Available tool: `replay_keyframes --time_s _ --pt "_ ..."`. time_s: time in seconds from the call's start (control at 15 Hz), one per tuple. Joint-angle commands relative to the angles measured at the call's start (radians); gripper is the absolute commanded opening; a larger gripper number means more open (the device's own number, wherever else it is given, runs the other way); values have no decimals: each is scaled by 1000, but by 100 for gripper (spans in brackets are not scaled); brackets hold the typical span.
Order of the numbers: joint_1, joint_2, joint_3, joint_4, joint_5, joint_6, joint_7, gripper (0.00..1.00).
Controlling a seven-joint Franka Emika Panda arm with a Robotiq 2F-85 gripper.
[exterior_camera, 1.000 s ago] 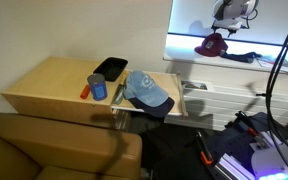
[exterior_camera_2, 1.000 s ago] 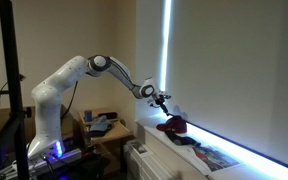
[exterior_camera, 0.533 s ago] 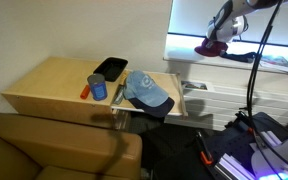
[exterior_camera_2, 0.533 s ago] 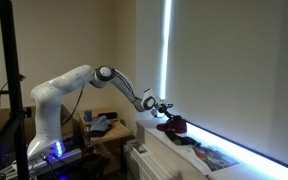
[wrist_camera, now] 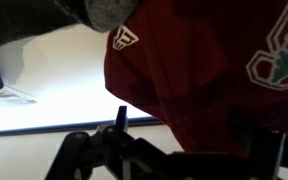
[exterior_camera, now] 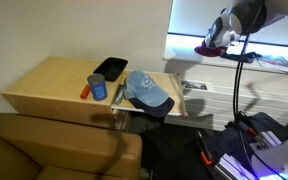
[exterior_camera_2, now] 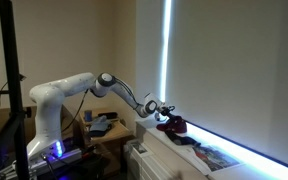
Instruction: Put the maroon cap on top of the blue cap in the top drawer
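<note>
Two caps, well apart; the pincer is at the maroon one.
Nearest, the blue can (exterior_camera: 98, 87) and black tray (exterior_camera: 110, 68) stand on the cabinet worktop (exterior_camera: 54, 80). Just beside them, the blue cap (exterior_camera: 147, 93) lies in the open top drawer (exterior_camera: 175, 90). Farthest, the maroon cap (exterior_camera: 212, 45) sits on the window ledge (exterior_camera: 184, 64) with the pincer (exterior_camera_2: 164, 114) right at it. The pincer is wide apart, not clamped.

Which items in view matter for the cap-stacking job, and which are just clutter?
In the job:
- maroon cap, on the window sill
- blue cap, lying in the drawer
- top drawer, pulled open
- gripper, at the maroon cap

Lying about:
- black tray
- blue can
- papers on the sill
- brown sofa
</note>
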Motion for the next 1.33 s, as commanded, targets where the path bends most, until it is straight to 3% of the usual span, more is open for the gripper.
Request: replay_keyframes --time_s 0.0,0.07,0.13,0.8,0.93,1.13,1.27 --pt "0 4 -3 5 1 0 1 100" --pt "-7 -1 10 5 4 -5 -1 75" --pt "-9 -7 17 2 6 -15 -1 74" --pt "-4 -11 30 14 36 -65 103 4" --pt "-6 -23 34 15 54 -82 142 0" --pt "-51 -119 104 15 99 -135 145 1" --pt "-142 -225 213 23 109 -149 32 1"
